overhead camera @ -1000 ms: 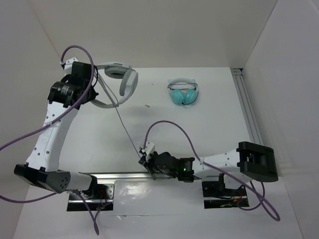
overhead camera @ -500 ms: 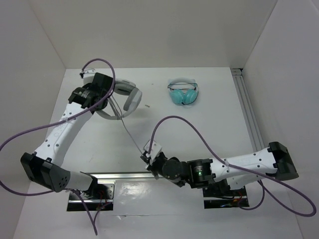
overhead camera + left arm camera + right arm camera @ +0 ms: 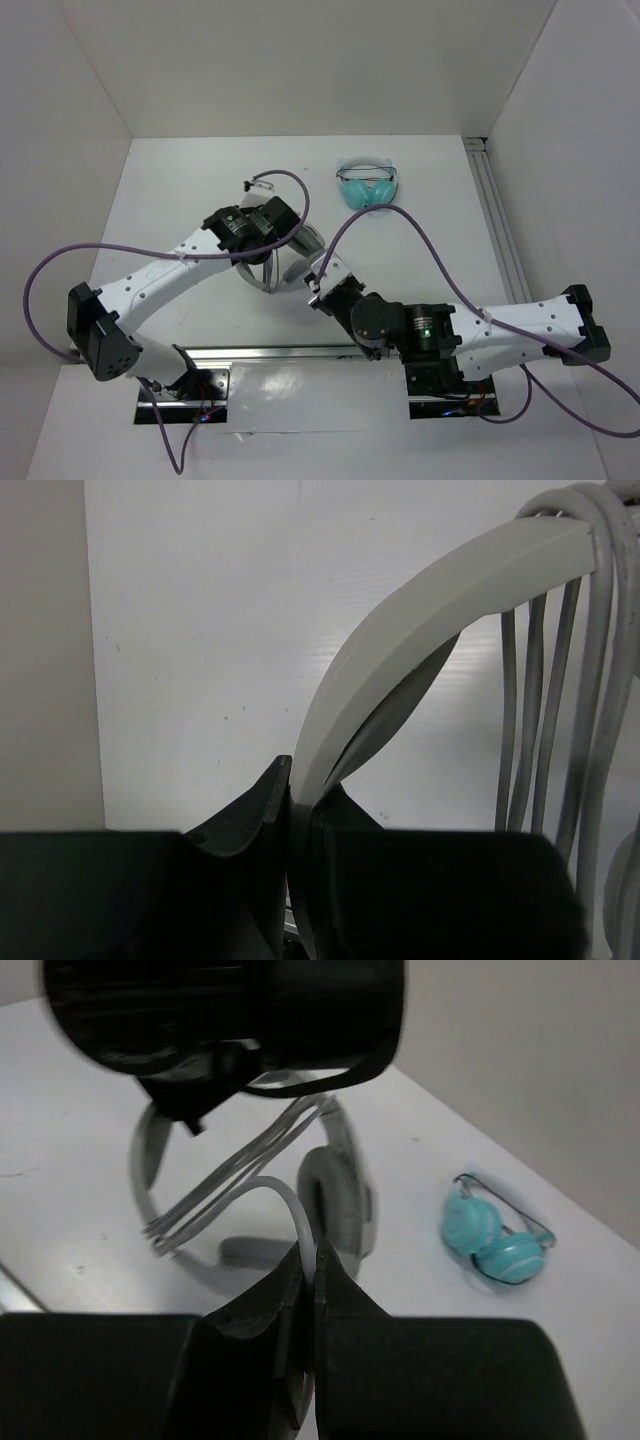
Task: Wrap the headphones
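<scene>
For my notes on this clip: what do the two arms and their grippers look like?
Both the left arm and right arm have white link shells with black joint housings. A thin purple cable loops loosely along each one. A small green light glows on the right arm's black wrist section. The left gripper and right gripper have matte black, wedge-shaped fingers.

This looks like a robot lab. A white bench (image 3: 170,190) sits boxed in by plain white walls (image 3: 300,60). A left arm (image 3: 160,285) and a right arm (image 3: 500,325) stand on a metal rail (image 3: 260,352) at 6 o'clock, trailing purple cables (image 3: 100,247).
</scene>
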`<state>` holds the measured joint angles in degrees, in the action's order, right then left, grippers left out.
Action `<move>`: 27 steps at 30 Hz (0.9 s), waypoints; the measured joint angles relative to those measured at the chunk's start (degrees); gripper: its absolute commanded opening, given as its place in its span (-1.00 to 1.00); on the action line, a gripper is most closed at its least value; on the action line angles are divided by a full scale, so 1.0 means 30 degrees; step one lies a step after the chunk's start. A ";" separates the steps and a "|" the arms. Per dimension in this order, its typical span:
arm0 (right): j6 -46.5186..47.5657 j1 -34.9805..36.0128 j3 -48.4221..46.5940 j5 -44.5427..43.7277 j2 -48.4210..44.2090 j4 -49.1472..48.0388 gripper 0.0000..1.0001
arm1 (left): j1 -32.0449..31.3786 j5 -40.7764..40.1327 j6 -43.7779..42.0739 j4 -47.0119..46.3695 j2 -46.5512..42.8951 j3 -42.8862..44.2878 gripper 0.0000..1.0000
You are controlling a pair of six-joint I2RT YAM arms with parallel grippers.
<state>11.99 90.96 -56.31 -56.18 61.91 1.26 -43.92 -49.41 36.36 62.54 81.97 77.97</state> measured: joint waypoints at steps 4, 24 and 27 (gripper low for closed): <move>0.2142 -0.1421 0.0015 -0.0721 -0.0138 -0.0597 -1.00 | -0.1800 0.0444 -0.1224 -0.0211 -0.0597 -0.0255 -1.00; 0.2812 -0.9384 0.1989 0.7497 -0.0685 -0.1428 -0.75 | -0.6929 0.2980 -0.3162 -0.1632 -0.3337 -0.1239 -1.00; 0.2521 -1.0236 0.1872 0.8480 -0.0678 -0.0984 -0.68 | -0.6965 0.3096 -0.3162 -0.1756 -0.3650 -0.1144 -1.00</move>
<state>19.55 60.25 -50.70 -30.74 59.88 -1.69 -64.82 -40.12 26.87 57.28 71.02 74.54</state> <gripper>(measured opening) 0.142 0.209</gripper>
